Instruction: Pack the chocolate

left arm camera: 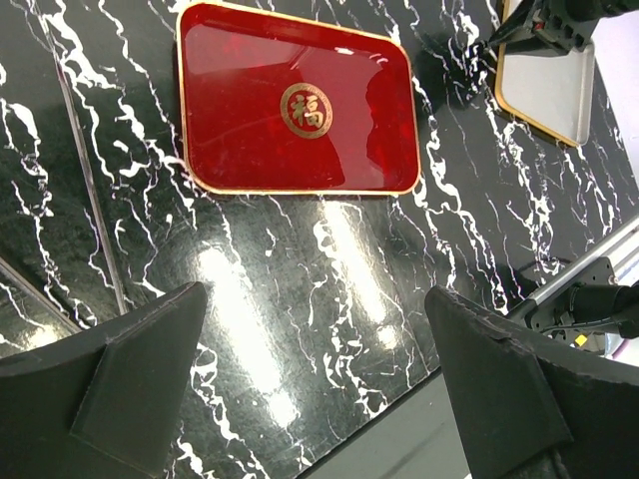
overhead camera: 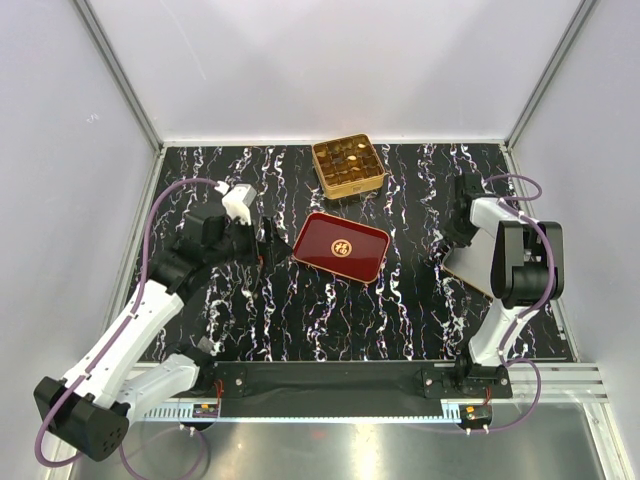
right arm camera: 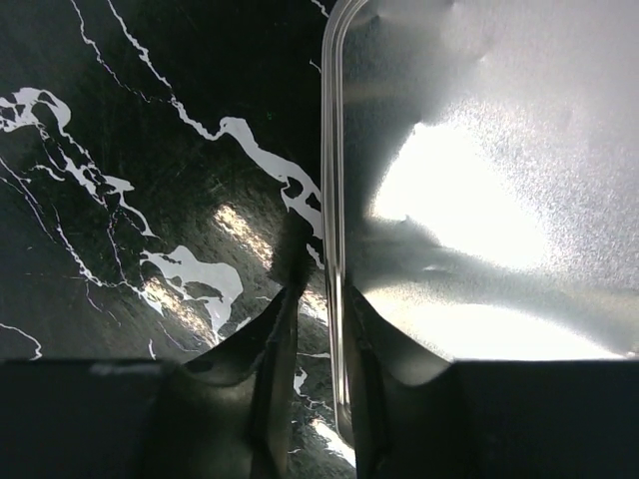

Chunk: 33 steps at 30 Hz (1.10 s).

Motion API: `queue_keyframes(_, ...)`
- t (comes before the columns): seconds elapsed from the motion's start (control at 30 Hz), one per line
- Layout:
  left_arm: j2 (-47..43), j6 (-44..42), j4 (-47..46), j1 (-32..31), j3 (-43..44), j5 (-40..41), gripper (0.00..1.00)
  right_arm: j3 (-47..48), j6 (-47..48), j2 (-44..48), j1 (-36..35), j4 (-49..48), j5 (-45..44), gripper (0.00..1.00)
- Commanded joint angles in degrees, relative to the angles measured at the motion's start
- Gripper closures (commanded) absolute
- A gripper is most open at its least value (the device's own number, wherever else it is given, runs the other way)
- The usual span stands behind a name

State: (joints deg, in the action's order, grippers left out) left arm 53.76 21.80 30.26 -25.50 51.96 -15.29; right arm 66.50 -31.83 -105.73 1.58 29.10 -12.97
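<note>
The chocolate (overhead camera: 346,157) is several small brown and tan pieces in the cells of the square gold tin (overhead camera: 371,178) at the back centre. The glossy red tray (overhead camera: 340,246), also in the left wrist view (left arm camera: 250,150), lies empty mid-table. My left gripper (overhead camera: 272,245) (left arm camera: 315,292) is open and empty, just left of the tray. My right gripper (overhead camera: 458,243) (right arm camera: 319,289) is closing on the rim of a silver, gold-edged lid (overhead camera: 470,270) (right arm camera: 469,200) that lies flat on the table at the right. The lid also shows in the left wrist view (left arm camera: 547,85).
Black marble-patterned tabletop (overhead camera: 300,310) with white walls around it. A metal rail (overhead camera: 330,385) runs along the near edge between the arm bases.
</note>
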Motion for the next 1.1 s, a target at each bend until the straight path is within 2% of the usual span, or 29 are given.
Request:
queue_keyframes(0.0,1.2,-1.1,-2.9,0.0,1.1,-2.0,0.01,-1.6,0.9,0.0,0.1,-1.9,2.1,0.73)
queue_keyframes(0.03,1.3,-1.3,-2.9,0.0,1.3,-2.6,0.01,-1.2,1.2,0.5,0.1,-1.9,2.4,0.81)
queue_keyframes(0.1,1.2,-1.4,-3.5,0.0,1.8,-3.5,0.01,-0.8,2.5,1.3,0.1,-1.5,3.9,0.90)
queue_keyframes(0.13,0.9,-1.6,-4.0,0.0,1.8,-5.8,0.01,-0.1,2.8,2.4,0.1,-1.1,4.3,1.00)
queue_keyframes(0.23,-1.0,-1.7,-8.2,0.0,1.6,-12.5,0.01,2.2,4.4,5.3,0.0,1.4,7.7,1.00)
queue_keyframes(0.33,-2.6,0.2,-11.8,-0.1,1.6,-15.5,0.01,4.4,5.7,10.3,-0.3,4.5,12.3,1.00)
queue_keyframes(0.53,-2.4,1.3,-11.9,0.1,4.4,-13.8,0.02,6.9,6.3,23.1,-1.2,5.7,24.7,1.00)
queue_keyframes(0.73,1.8,-0.4,-5.0,0.4,11.7,-10.1,0.01,10.6,5.6,31.9,-4.0,7.2,32.9,1.00)
queue_keyframes(0.83,2.6,0.9,-6.9,2.6,12.8,-12.7,0.01,10.5,2.9,36.1,-4.7,3.2,38.4,1.00)
queue_keyframes(0.9,3.0,2.5,-11.4,4.3,12.6,-15.3,0.01,8.3,-1.7,38.0,-5.3,-5.2,45.6,1.00)
queue_keyframes(0.93,3.9,3.4,-13.5,4.9,12.5,-19.1,0.01,7.5,-5.5,39.4,-5.7,-8.3,47.6,1.00)
queue_keyframes(0.97,4.5,4.5,-18.1,6.0,12.5,-21.1,0.01,7.0,-7.0,39.9,-6.2,-14.4,50.8,1.00)
queue_keyframes(1.07,8.8,11.0,-28.7,8.2,12.9,-29.5,0.01,6.9,-12.8,39.8,-8.7,-24.3,57.1,1.00)
